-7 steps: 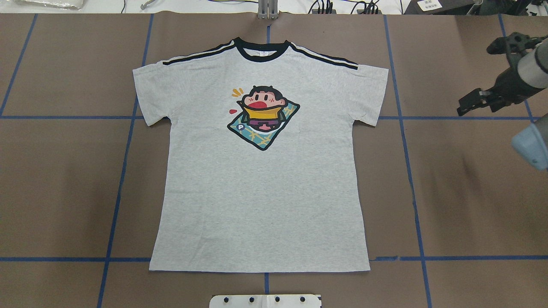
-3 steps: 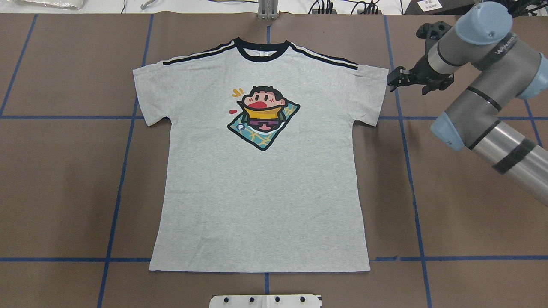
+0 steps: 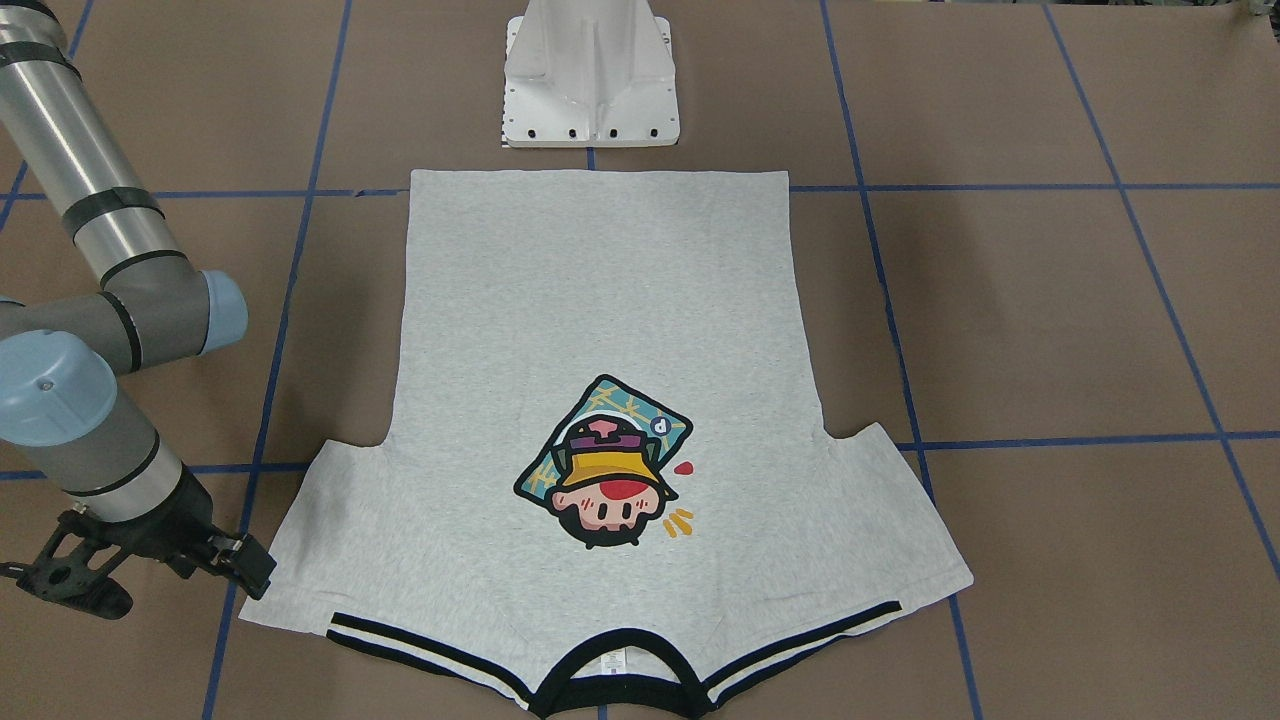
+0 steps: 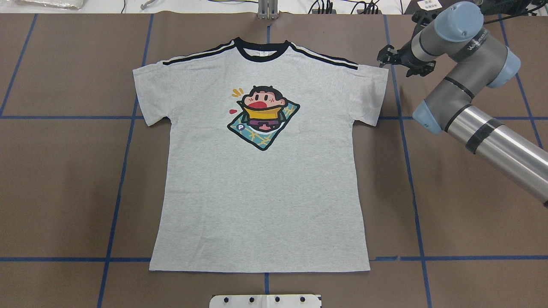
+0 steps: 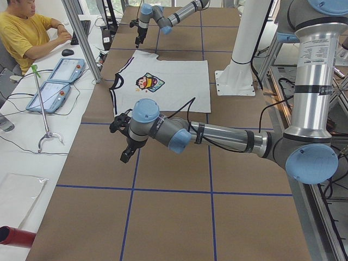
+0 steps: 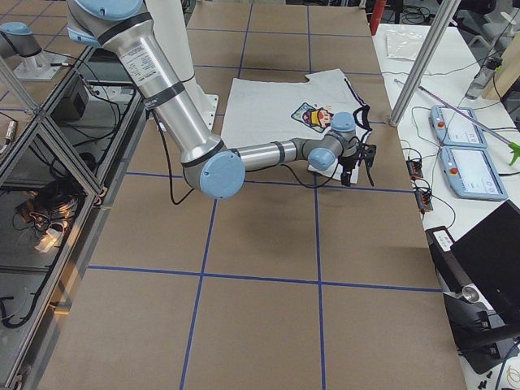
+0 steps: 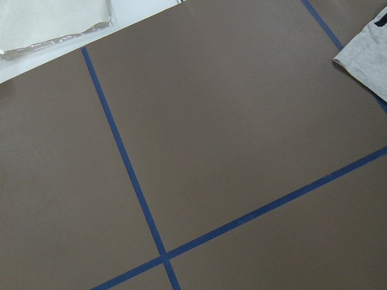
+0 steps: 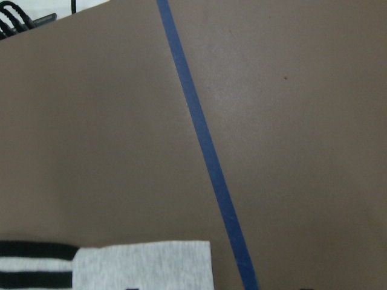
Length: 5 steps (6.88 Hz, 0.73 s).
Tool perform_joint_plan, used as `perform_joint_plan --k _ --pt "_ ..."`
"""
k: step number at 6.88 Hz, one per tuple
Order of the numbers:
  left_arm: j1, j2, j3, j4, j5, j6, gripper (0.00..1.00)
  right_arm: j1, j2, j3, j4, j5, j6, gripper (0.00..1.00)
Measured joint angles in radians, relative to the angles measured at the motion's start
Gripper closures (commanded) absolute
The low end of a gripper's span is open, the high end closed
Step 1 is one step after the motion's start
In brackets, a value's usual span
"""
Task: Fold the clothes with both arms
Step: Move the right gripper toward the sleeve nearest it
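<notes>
The T-shirt point(image 4: 265, 192) lies flat and face up in the middle of the table point(image 4: 471, 222), collar at the far edge and hem near the white pedestal point(image 4: 265, 300). Both sleeves are spread out. The right gripper point(image 4: 382, 55) hangs just beside the far corner of the right sleeve point(image 4: 371, 92), over bare table close to a blue tape line point(image 4: 406, 162); its jaws look parted and hold nothing. The left gripper point(image 5: 126, 155) hovers over bare table well left of the shirt, pointing down. I cannot tell whether it is parted or clenched, since only the side view shows it.
</notes>
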Motion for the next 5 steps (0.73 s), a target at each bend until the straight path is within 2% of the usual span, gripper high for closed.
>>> perform_joint_plan --k 3,4,5 --pt "0.000 0.000 -0.007 -0.004 0.000 0.001 0.01 -0.019 0.058 -0.089 0.018 -0.072 0.009 0.15" --pt "0.000 0.001 -0.009 -0.005 0.000 0.002 0.01 -0.036 0.063 -0.093 0.018 -0.103 0.007 0.23" --pt "0.000 0.002 -0.009 -0.005 0.000 0.003 0.01 -0.048 0.066 -0.095 0.018 -0.129 0.006 0.41"
